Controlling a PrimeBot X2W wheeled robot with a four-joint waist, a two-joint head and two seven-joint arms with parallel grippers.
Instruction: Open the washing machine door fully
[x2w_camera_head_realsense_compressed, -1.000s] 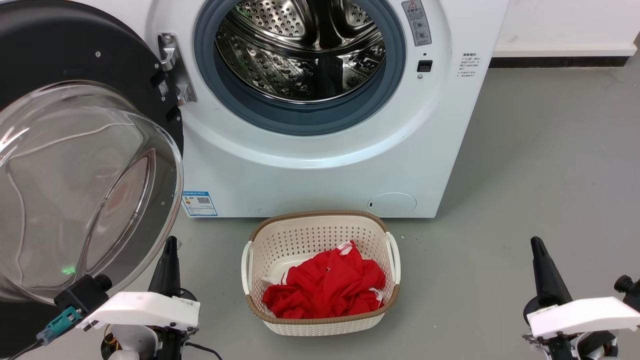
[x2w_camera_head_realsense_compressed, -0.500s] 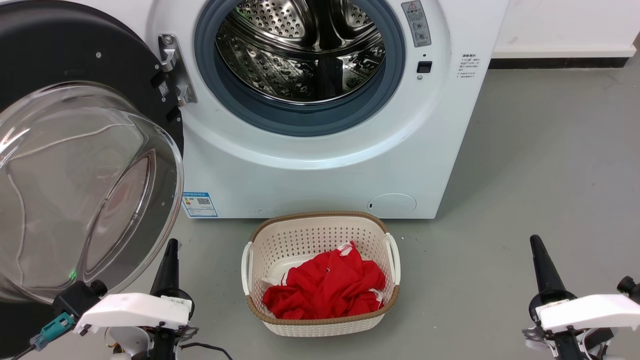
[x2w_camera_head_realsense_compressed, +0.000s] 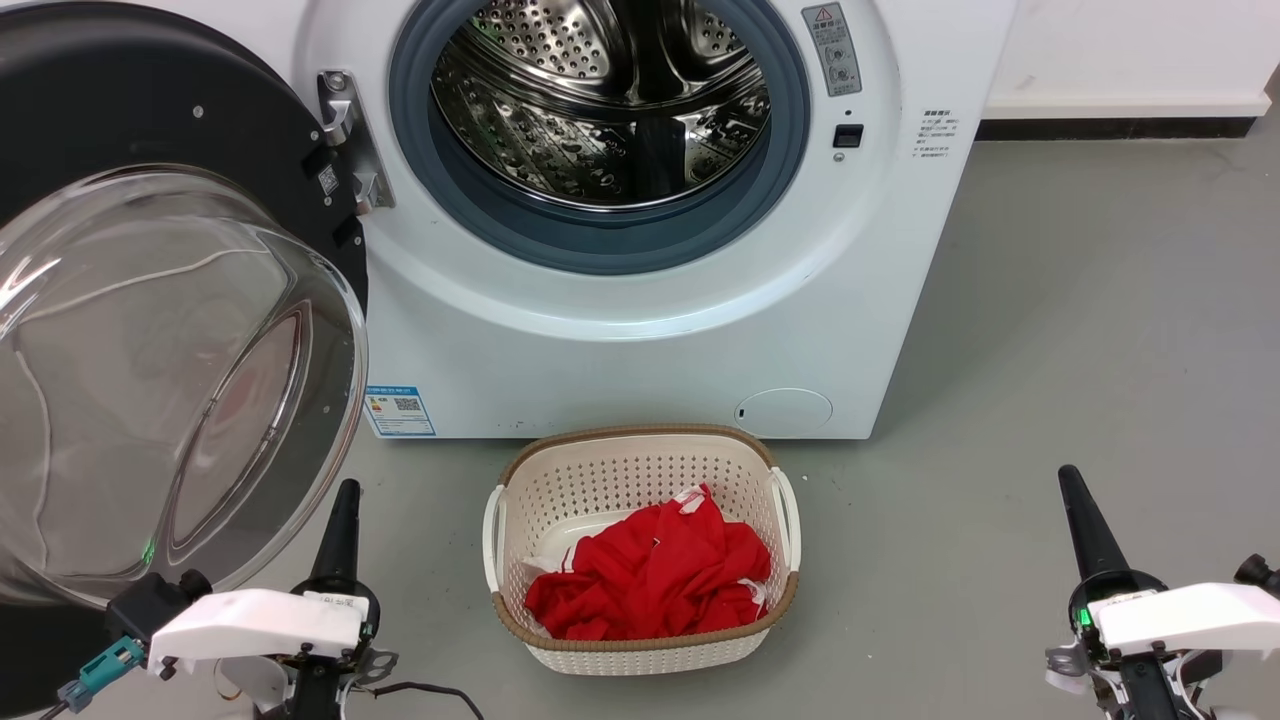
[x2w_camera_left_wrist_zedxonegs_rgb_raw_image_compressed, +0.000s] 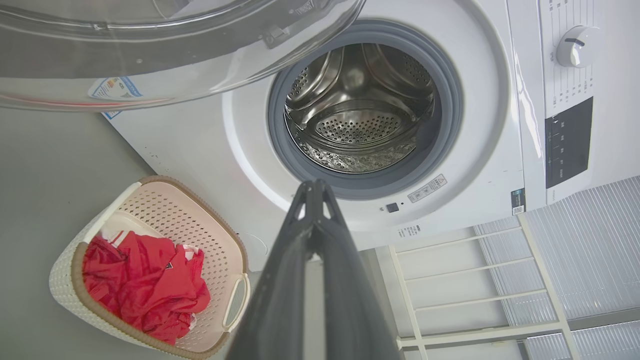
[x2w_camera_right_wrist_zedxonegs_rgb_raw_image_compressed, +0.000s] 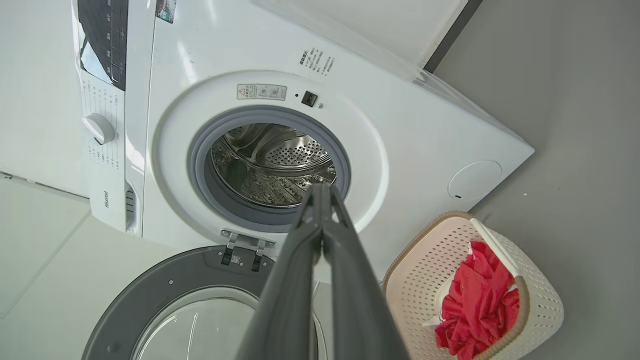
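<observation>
The washing machine door (x2w_camera_head_realsense_compressed: 150, 330), a black disc with a bulging clear glass bowl, stands swung wide to the left on its hinge (x2w_camera_head_realsense_compressed: 345, 135), away from the grey-rimmed steel drum (x2w_camera_head_realsense_compressed: 600, 100). The same door appears as a glass bowl (x2w_camera_left_wrist_zedxonegs_rgb_raw_image_compressed: 150, 45) in the left wrist view and as a grey-rimmed disc (x2w_camera_right_wrist_zedxonegs_rgb_raw_image_compressed: 165, 310) in the right wrist view. My left gripper (x2w_camera_head_realsense_compressed: 345, 495) is shut, low at the bottom left, just right of the glass bowl and apart from it. At the bottom right my right gripper (x2w_camera_head_realsense_compressed: 1070, 480) is shut and holds nothing.
A cream laundry basket (x2w_camera_head_realsense_compressed: 775, 500) with red clothes (x2w_camera_head_realsense_compressed: 650, 580) sits on the grey floor in front of the machine, between my arms. A white wall and dark skirting (x2w_camera_head_realsense_compressed: 1110, 125) run behind on the right. A white rack (x2w_camera_left_wrist_zedxonegs_rgb_raw_image_compressed: 475, 280) stands beside the machine.
Both arms have turned slightly in place. The door has not visibly moved.
</observation>
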